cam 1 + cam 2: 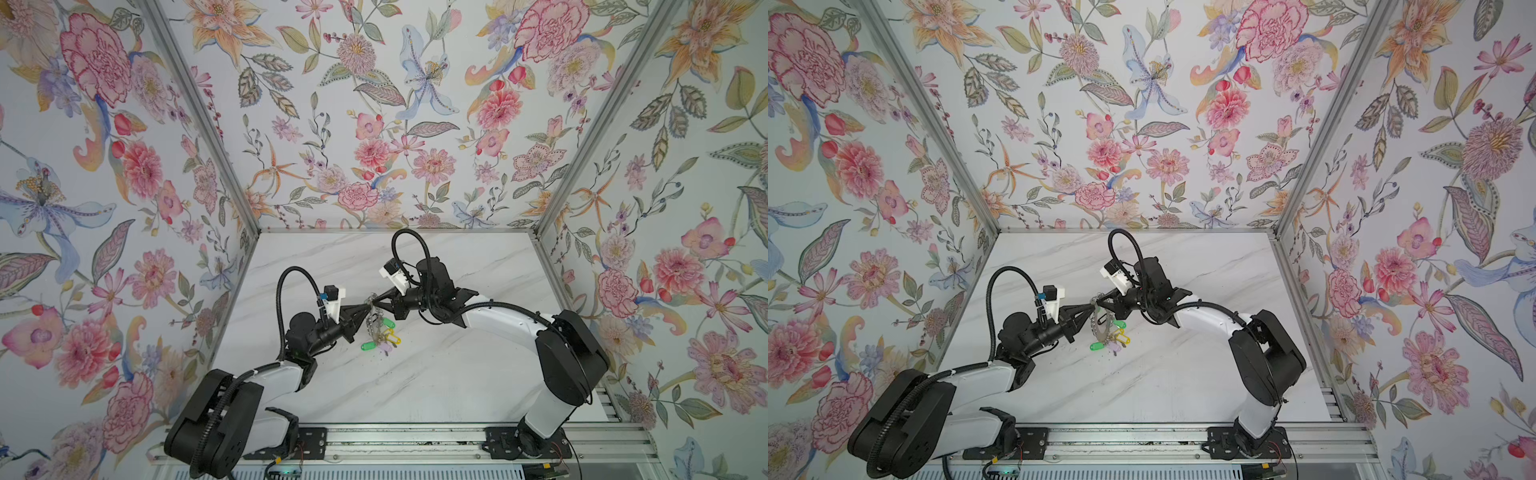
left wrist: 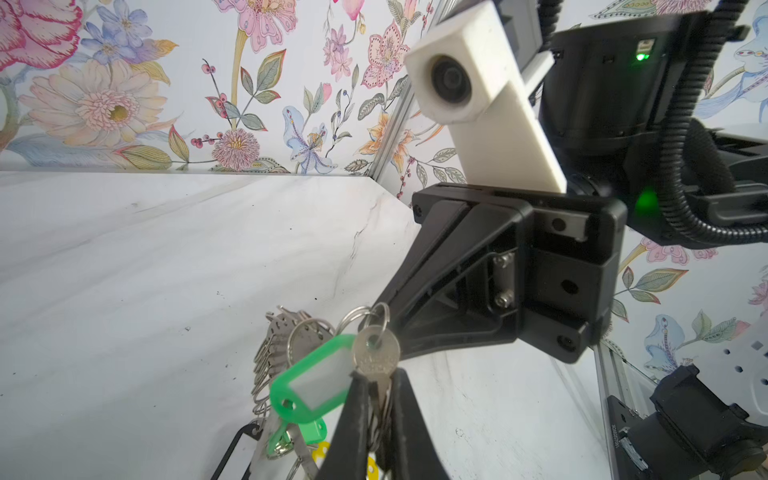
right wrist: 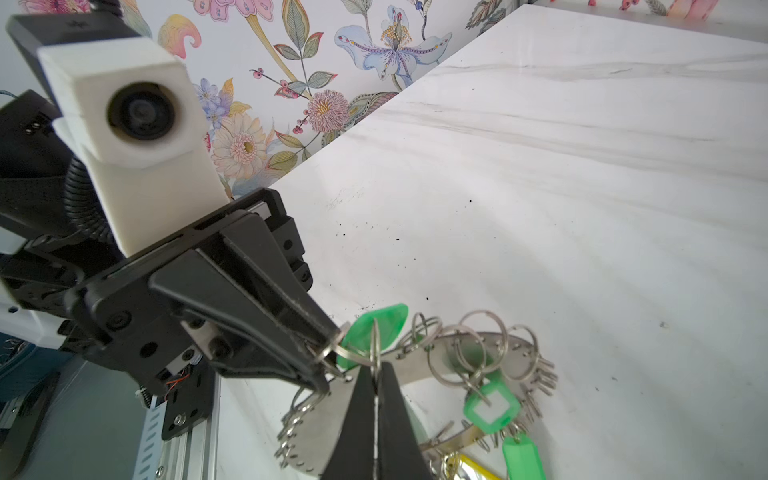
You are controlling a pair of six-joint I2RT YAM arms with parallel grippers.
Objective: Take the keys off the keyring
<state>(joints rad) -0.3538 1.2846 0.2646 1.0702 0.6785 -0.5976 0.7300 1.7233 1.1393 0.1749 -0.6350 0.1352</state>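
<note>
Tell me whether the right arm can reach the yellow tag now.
Probably not: the right gripper is shut on a wire loop atop the keyring, and the yellow tag lies lower, among other tags. It must let go first.

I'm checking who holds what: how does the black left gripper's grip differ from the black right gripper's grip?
The left gripper is shut on the blade of a silver round-headed key; the right gripper is shut on the thin wire split ring through that key's head. The left gripper reaches in from the left in both top views, the right gripper from the right. Both are shut, tips nearly touching, above the white marble table.
</note>
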